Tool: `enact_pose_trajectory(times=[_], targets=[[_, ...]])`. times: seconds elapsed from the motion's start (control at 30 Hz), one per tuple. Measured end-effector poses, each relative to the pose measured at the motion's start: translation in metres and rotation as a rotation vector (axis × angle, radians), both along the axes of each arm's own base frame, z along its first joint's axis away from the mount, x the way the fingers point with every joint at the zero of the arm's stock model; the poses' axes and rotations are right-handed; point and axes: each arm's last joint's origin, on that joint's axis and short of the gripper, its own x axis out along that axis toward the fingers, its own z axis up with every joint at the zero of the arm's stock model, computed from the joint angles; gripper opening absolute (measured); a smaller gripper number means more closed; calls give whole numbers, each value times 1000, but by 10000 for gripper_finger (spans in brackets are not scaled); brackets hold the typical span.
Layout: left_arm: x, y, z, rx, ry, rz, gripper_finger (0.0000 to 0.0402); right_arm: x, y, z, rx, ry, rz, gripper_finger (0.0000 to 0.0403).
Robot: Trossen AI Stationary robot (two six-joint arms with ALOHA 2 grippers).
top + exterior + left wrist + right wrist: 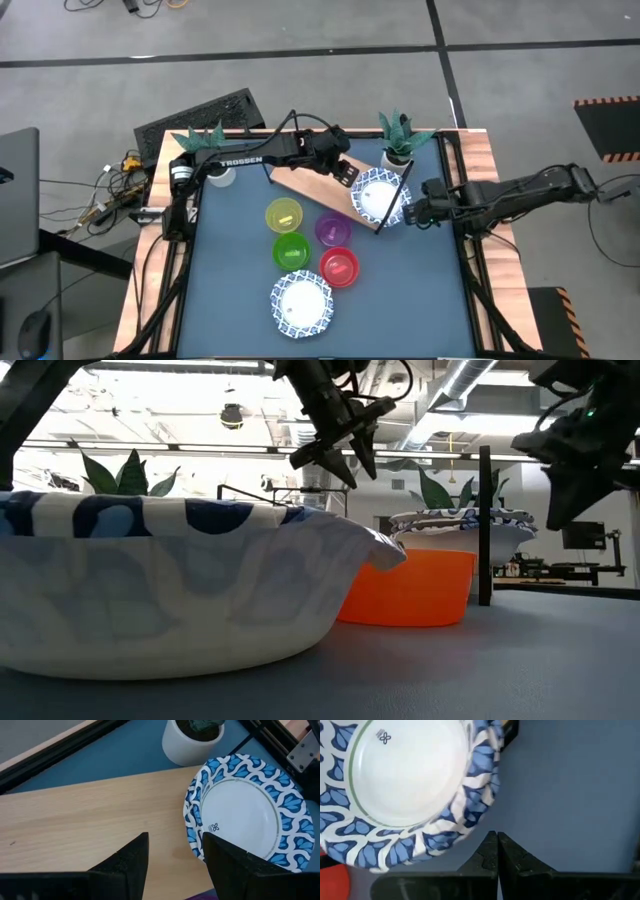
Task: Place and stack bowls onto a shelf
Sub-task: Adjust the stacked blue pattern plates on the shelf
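The left arm reaches from the table's left rear across to the shelf [310, 180], a light wooden board with a thin black wire frame lying at the table's rear centre. The left gripper [172, 857] hangs above the board with its fingers [127, 860] parted and nothing between them, just beside a blue-rimmed dish [247, 810] that rests on the shelf's right end.

The right arm extends low and level from the table's right edge. The right gripper [497, 852] sits just beside that dish's rim, fingers pressed together and holding nothing; contact with the rim appears absent, though the view is tight.

On the blue tabletop [420, 290]:
- yellow bowl [283, 214]
- green bowl [291, 250]
- purple bowl [332, 229]
- red bowl [339, 267]
- second blue-rimmed dish [300, 303], nearest the front edge
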Motion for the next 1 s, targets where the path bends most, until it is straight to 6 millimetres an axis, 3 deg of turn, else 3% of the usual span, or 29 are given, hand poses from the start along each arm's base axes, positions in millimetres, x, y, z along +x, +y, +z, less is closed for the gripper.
enact_pose_trajectory(times=[0.3, 0.63, 1.0], targets=[[-1, 0, -1, -3, 8, 0, 169, 15, -9, 0, -53, -55, 66, 17], [-1, 0, -1, -4, 9, 1, 169, 18, -16, 1, -95, -51, 104, 25], [-3, -1, -3, -12, 40, 1, 169, 11, -3, 5, -53, -80, 126, 19]])
